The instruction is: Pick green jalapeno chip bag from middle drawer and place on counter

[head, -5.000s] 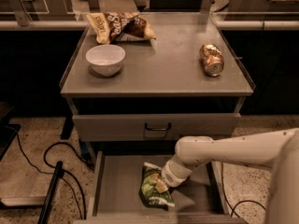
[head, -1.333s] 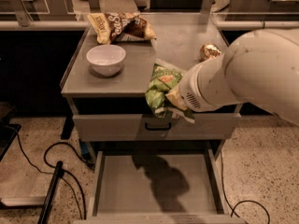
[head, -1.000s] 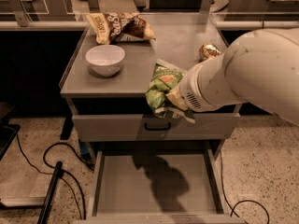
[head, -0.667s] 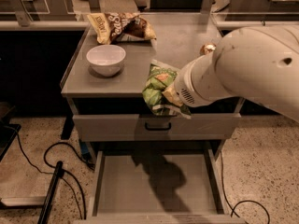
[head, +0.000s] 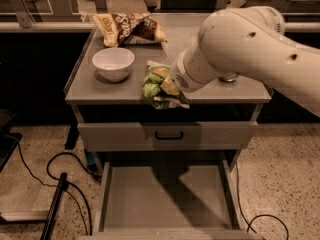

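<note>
Green jalapeno chip bag (head: 159, 87) is at the counter (head: 90, 86) front edge, overlapping the lip, right of the white bowl (head: 113, 63). Gripper (head: 171, 85) is pressed up against the bag's right side, mostly hidden behind the arm's wrist (head: 192, 70); it's clamped on the bag. Middle drawer (head: 167, 199) is pulled out below, its near edge cut off by the frame.

Noted: green jalapeno chip bag (head: 159, 86), glossy green with a yellow patch and pale print, is clasped by the gripper (head: 170, 85) over the front edge of the counter (head: 100, 88). The counter and middle drawer (head: 150, 194) are plain grey. The arm (head: 250, 39) is cream (dark dots). The bowl (head: 113, 63) is white; the second chip bag (head: 129, 28) is brown and cream; the floor (head: 285, 164) is speckled beige.
</note>
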Robot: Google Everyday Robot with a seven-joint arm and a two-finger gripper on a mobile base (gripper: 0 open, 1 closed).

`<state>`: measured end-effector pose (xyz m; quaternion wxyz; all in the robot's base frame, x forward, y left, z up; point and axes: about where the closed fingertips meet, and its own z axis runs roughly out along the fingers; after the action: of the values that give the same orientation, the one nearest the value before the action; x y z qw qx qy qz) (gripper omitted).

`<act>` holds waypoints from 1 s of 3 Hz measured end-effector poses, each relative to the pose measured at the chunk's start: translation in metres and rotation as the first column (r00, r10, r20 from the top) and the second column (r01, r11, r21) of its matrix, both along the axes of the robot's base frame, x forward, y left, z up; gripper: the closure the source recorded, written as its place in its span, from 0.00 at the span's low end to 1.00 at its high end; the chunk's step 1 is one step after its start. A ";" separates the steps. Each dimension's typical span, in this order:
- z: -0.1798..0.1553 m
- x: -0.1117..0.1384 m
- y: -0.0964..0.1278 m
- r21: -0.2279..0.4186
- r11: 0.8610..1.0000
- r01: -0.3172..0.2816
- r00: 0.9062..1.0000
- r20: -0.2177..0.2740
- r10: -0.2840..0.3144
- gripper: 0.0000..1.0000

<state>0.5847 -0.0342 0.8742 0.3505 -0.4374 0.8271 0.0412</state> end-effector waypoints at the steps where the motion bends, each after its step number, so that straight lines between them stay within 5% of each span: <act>1: -0.001 0.033 0.004 -0.042 0.999 -0.031 1.000 -0.002 0.030 1.00; 3: 0.017 0.079 -0.009 -0.118 0.993 -0.029 1.000 0.005 0.030 1.00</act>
<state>0.6641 -0.0432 0.8913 0.3263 -0.4694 0.8205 -0.0039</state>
